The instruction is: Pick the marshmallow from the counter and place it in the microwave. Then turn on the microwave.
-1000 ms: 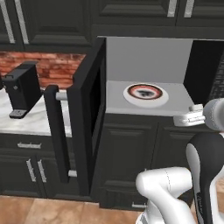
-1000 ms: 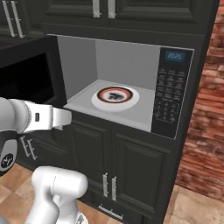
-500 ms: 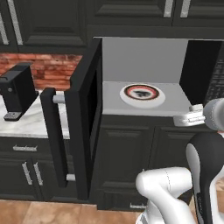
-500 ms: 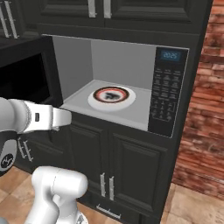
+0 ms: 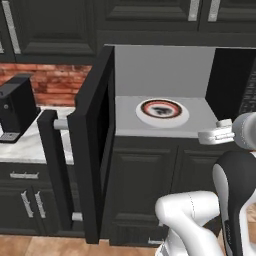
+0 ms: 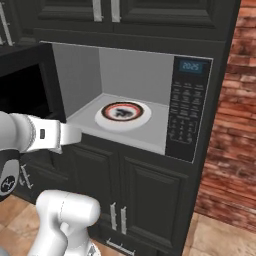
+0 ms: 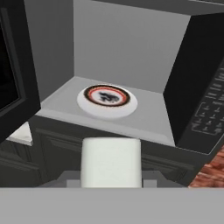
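The marshmallow (image 7: 111, 159) is a whitish block low in the hand view, and my gripper (image 7: 111, 176) is shut on it. In front of it the microwave (image 7: 131, 57) stands open with a plate in its grey inside. The red-ringed white plate (image 7: 107, 99) lies on its floor, beyond the marshmallow. From the base views, my hand (image 5: 214, 135) (image 6: 69, 135) hovers just outside the microwave's front edge, level with its floor. The microwave's door (image 5: 95, 145) is swung out to the left. The counter (image 5: 30, 145) lies left of the door.
A black coffee machine (image 5: 17, 107) stands on the counter at the far left. The keypad (image 6: 186, 107) lines the microwave's right side. Dark cabinets (image 6: 150, 195) sit below and above. A brick wall (image 6: 227, 150) runs to the right.
The whole picture has slid a little to the left, so the base has driven to the right. The gripper keeps its hold on the marshmallow, in the same pose.
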Controlling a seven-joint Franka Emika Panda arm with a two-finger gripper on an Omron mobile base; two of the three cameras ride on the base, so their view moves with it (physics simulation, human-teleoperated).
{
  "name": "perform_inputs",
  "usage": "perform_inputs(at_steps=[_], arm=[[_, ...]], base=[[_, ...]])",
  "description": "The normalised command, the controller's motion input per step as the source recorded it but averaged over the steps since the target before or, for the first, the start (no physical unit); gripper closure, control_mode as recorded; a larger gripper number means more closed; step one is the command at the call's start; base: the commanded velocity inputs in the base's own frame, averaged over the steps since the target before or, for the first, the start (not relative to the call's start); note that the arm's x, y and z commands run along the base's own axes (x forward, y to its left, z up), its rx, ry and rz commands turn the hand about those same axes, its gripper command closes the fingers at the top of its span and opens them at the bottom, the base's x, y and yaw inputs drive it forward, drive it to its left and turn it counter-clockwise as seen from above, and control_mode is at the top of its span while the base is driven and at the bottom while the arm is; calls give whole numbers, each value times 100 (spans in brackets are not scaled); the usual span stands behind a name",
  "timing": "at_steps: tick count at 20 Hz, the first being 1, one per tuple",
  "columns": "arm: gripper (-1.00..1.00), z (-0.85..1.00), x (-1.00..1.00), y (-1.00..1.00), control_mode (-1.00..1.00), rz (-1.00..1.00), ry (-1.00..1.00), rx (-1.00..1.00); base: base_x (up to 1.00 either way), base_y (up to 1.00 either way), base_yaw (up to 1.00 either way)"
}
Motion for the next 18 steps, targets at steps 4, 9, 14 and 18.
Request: perform_inputs(at_steps=[4, 9, 14, 18], arm=[[100, 0, 0, 0, 100, 0, 0, 0], [100, 0, 0, 0, 100, 0, 0, 0], [100, 0, 0, 0, 100, 0, 0, 0], [100, 0, 0, 0, 100, 0, 0, 0]], base=[[27, -1, 0], [27, 0, 0], [20, 0, 0], [17, 0, 0]])
